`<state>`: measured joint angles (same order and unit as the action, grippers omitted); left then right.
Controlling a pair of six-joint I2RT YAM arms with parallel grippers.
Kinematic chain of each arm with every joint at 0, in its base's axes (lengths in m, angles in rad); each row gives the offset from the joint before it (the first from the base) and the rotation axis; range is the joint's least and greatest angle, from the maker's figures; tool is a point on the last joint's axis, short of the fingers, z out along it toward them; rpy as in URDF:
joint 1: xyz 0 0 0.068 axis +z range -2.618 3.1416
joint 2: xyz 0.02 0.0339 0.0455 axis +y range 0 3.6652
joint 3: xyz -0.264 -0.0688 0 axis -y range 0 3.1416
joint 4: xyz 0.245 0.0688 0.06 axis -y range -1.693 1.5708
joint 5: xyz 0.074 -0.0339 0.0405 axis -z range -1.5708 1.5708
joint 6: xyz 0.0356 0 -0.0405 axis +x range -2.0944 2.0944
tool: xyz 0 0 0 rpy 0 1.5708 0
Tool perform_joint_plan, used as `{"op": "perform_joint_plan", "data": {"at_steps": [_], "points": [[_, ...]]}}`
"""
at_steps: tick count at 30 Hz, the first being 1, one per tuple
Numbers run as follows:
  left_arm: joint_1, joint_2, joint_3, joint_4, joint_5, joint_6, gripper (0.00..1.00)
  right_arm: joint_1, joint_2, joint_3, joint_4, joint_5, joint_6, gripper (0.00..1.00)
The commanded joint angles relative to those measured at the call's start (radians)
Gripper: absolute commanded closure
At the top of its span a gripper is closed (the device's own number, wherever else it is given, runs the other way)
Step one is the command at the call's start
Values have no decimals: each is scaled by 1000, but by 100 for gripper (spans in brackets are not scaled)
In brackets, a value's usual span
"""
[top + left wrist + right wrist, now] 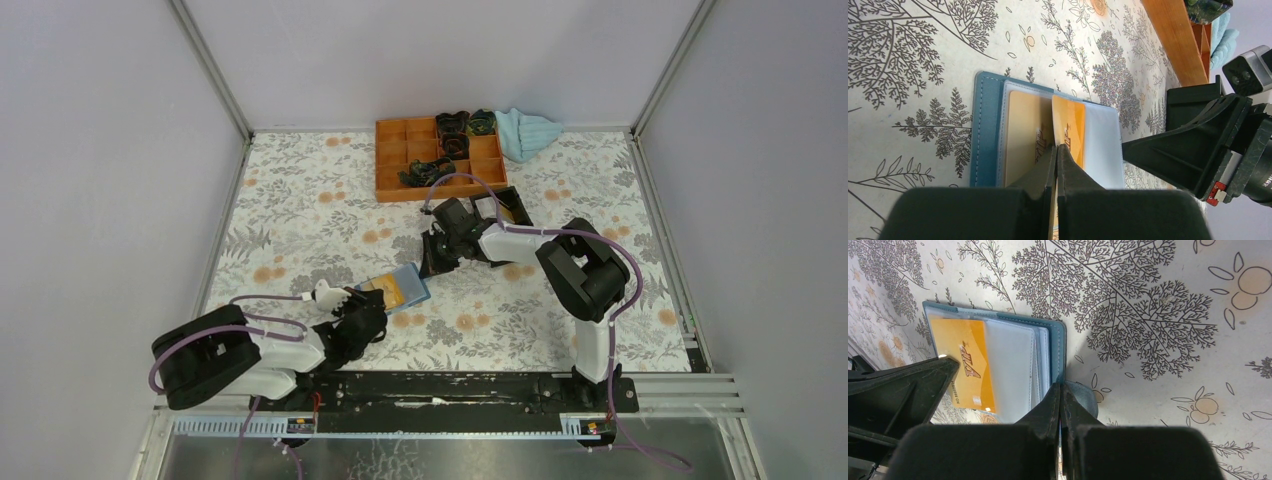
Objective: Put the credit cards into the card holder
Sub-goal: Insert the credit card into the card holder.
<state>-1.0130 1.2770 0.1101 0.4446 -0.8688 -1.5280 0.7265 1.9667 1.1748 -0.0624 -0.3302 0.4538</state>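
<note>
The card holder point(405, 287) lies open on the flowered table, with a teal cover point(983, 130) and clear sleeves. A tan credit card point(1023, 135) sits inside a sleeve. My left gripper point(1057, 146) is shut on a second, orange credit card point(1071, 125), whose far end lies over the sleeves. In the right wrist view this orange card point(965, 365) shows its VIP lettering. My right gripper point(1060, 385) is shut on the holder's cover edge point(1055, 347), beside the clasp tab point(1089, 397). From above, the left gripper point(372, 300) and right gripper point(432, 262) flank the holder.
An orange compartment tray point(440, 160) with dark items stands at the back, a light blue cloth point(527, 132) to its right. A black box point(503, 205) lies behind the right arm. Grey walls enclose the table on three sides.
</note>
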Motion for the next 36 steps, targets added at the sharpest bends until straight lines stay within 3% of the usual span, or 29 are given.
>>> {"op": "perform_joint_plan", "data": {"at_steps": [1,9,29,36], "points": [[-9,37,-14,-106,13,50,100,14,40,7,-7,38,-16,100],[-9,65,-39,14,42,120,100,14,37,19,-32,69,-32,100],[-50,61,-56,-3,86,117,100,13,68,56,-54,83,-41,100],[-49,120,0,4,82,142,100,13,67,53,-57,80,-44,100]]}}
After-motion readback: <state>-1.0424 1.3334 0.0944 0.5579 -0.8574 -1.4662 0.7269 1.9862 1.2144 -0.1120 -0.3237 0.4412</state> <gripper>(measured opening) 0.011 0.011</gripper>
